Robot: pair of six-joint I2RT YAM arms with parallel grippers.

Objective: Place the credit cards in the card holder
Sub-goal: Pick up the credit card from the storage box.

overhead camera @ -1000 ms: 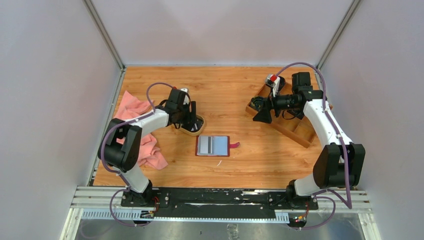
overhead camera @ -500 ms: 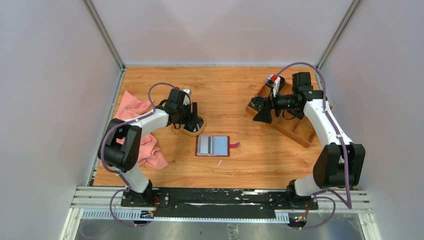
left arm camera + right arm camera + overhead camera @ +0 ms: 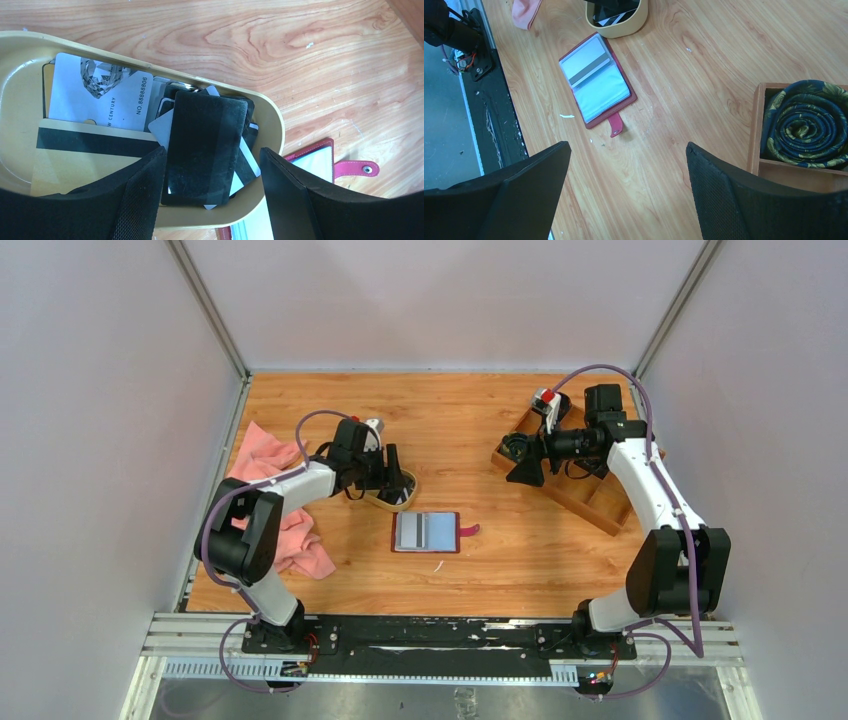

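A pale-walled booth encloses a wooden table, where two robot arms are at work on a sorting job. At left of centre, the left gripper hangs low over an oval tan dish with its jaws apart, straddling a black card that lies on top of the pile of credit cards; nothing is clamped. The red card holder lies spread open, pockets up, just near and right of the dish. At far right, the right gripper hovers wide open and empty beside a wooden tray holding a rolled tie. The step in hand appears to be picking another card: the jaws must pinch the black card by its edges, lift it clear of the rim, then line it up with a pocket.
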